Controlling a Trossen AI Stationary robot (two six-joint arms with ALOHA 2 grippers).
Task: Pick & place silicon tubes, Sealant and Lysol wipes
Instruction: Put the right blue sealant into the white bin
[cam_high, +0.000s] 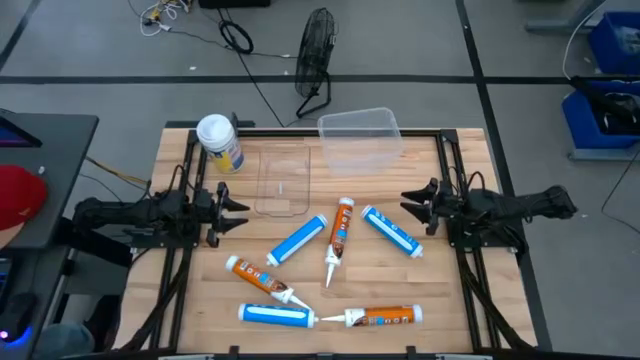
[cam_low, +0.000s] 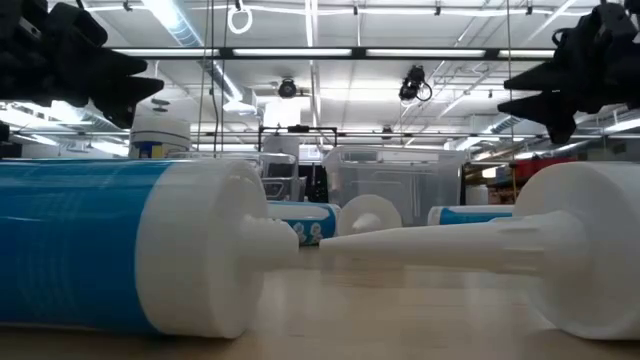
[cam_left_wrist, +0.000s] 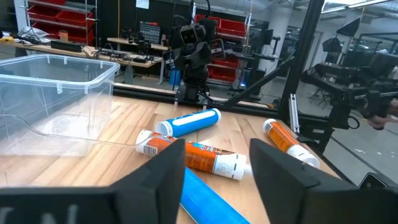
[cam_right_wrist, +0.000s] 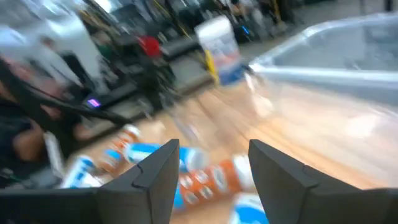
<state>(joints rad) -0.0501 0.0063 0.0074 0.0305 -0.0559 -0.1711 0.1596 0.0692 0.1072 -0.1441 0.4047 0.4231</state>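
The Lysol wipes canister (cam_high: 219, 143) stands upright on its base at the far left of the table; it also shows in the right wrist view (cam_right_wrist: 219, 50). Three blue tubes (cam_high: 298, 240) (cam_high: 392, 231) (cam_high: 275, 315) and three orange nozzle-tipped tubes (cam_high: 340, 235) (cam_high: 258, 277) (cam_high: 385, 316) lie on their sides at the table's middle and near part. My left gripper (cam_high: 235, 212) is open and empty at the left, pointing right toward the tubes (cam_left_wrist: 217, 171). My right gripper (cam_high: 410, 205) is open and empty at the right, pointing left (cam_right_wrist: 211, 168).
A clear plastic bin (cam_high: 360, 137) stands at the far middle, and its clear lid (cam_high: 281, 180) lies flat left of it. A black fan (cam_high: 315, 50) stands on the floor beyond the table. Bare wood lies between the two grippers and the tubes.
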